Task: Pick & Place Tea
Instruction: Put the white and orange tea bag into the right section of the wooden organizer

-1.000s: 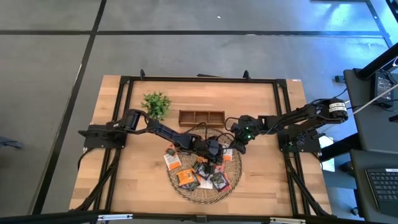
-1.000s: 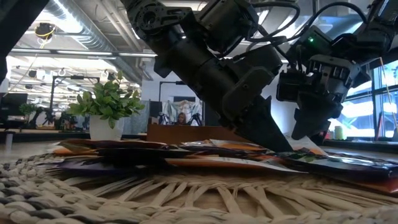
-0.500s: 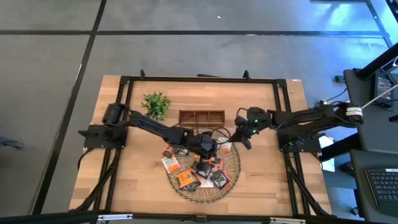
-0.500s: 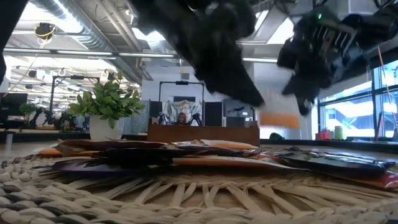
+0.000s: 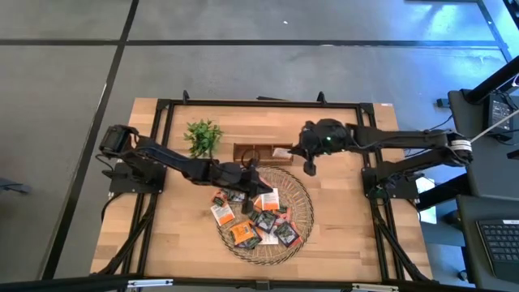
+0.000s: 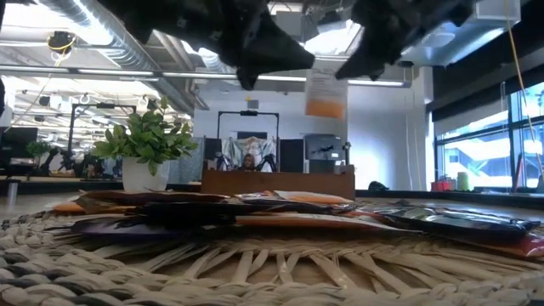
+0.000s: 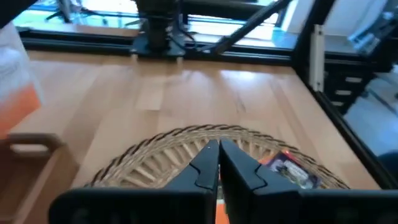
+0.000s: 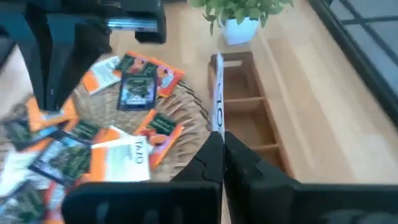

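Observation:
Several tea sachets point(image 5: 243, 231) in orange, dark and white wrappers lie flat on the round woven tray point(image 5: 306, 212). One white sachet with an orange band point(image 6: 324, 93) hangs in the air over the right end of the wooden box point(image 5: 255, 152), with my right gripper point(image 8: 222, 140) shut on it. My left gripper point(image 7: 218, 149) is shut and hovers over the tray's far left part point(image 5: 258, 185). I see nothing between its tips. My right gripper pinches one edge of the white and orange sachet point(image 8: 218, 127) between its two fingertips. The fingers slant down from the table's right side. The sachet is seen edge-on from the wrist. It hangs clear of tray and box, orange band lowest point(image 6: 324, 109).
A small green plant point(image 5: 203, 135) in a white pot stands left of the three-compartment box, near the far edge. Bare wooden table point(image 5: 162, 235) lies left and right of the tray. A black frame point(image 5: 259, 103) runs round the table.
Both grippers have risen off the tray. My right gripper has rolled its wrist and carried the white and orange sachet up and toward the far edge, over the box. My left gripper has gone up and back toward the table's left edge.

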Controlling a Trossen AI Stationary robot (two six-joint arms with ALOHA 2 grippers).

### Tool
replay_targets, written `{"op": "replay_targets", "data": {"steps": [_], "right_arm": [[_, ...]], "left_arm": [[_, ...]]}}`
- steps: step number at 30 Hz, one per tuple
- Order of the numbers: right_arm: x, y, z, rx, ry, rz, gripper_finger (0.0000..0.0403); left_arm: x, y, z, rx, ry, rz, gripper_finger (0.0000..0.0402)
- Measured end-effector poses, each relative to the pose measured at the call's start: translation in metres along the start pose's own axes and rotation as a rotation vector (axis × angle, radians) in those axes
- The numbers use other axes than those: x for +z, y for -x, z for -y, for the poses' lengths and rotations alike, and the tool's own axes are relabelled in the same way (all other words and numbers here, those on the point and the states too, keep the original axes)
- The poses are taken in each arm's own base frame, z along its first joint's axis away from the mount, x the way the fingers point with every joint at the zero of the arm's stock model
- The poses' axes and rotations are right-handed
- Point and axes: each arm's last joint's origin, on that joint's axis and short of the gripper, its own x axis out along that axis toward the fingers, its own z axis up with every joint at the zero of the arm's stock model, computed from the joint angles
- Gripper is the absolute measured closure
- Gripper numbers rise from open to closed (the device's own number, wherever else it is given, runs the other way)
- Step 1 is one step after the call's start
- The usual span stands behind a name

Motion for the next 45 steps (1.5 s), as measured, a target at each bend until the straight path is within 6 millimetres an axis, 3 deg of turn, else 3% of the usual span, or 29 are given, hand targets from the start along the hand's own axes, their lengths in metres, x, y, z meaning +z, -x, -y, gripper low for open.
{"op": "replay_targets", "data": {"steps": [8, 16, 39, 45], "right_arm": [[-0.023, -0.042, 0.034, -0.027, -0.012, -0.169, 0.0398], [-0.028, -0.051, 0.062, -0.057, -0.021, -0.144, 0.0397], [-0.038, -0.062, 0.068, -0.076, -0.017, -0.201, 0.0396], [-0.053, -0.066, 0.066, -0.079, -0.017, -0.191, 0.0396]], "left_arm": [[-0.004, 0.000, 0.000, 0.009, 0.017, -0.034, 0.0389], [-0.004, 0.000, -0.001, 0.011, 0.018, -0.035, 0.0392], [-0.005, 0.000, -0.001, 0.020, -0.011, -0.052, 0.0393], [-0.005, 0.000, -0.001, 0.020, -0.011, -0.053, 0.0395]]}}
